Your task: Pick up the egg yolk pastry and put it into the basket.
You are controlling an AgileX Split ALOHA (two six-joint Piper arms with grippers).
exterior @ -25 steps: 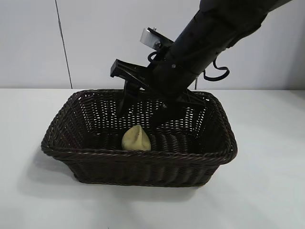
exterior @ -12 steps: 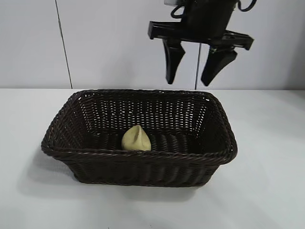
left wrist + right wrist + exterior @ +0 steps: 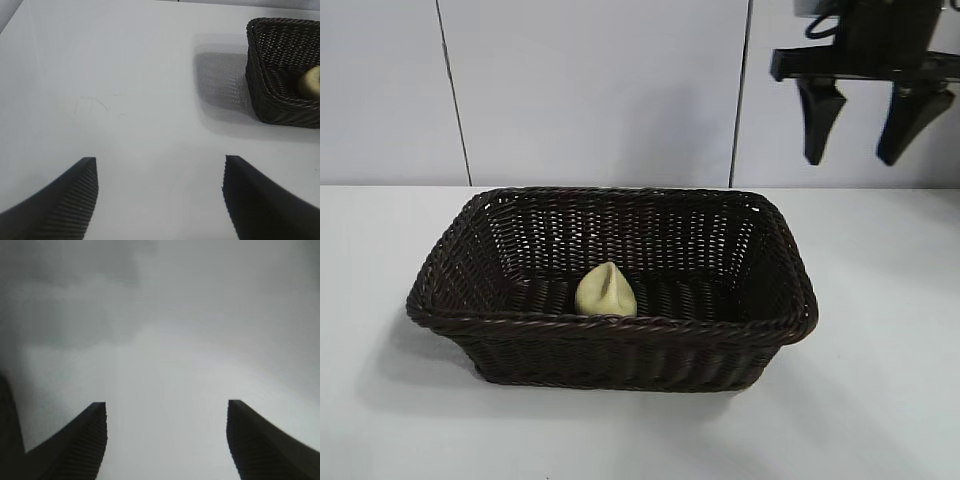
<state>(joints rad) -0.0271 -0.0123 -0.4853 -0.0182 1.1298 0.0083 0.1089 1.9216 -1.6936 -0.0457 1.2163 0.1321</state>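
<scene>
The pale yellow egg yolk pastry (image 3: pixel 606 291) lies on the floor of the dark woven basket (image 3: pixel 620 355), near its front wall. My right gripper (image 3: pixel 851 158) hangs high above the table, beyond the basket's right end, open and empty. The right wrist view shows only blank surface between the spread fingers of the right gripper (image 3: pixel 166 404). My left gripper (image 3: pixel 160 159) is out of the exterior view; its wrist view shows it open over bare table, well away from the basket (image 3: pixel 257 100). There a bit of the pastry (image 3: pixel 311 82) shows inside the basket.
The basket stands in the middle of a white table (image 3: pixel 880 400), with a pale panelled wall (image 3: pixel 590 90) behind it. Bare tabletop lies on both sides and in front of the basket.
The right gripper has lifted out of the basket and swung up and to the right, open and empty. The pastry has stayed where it lay in the basket.
</scene>
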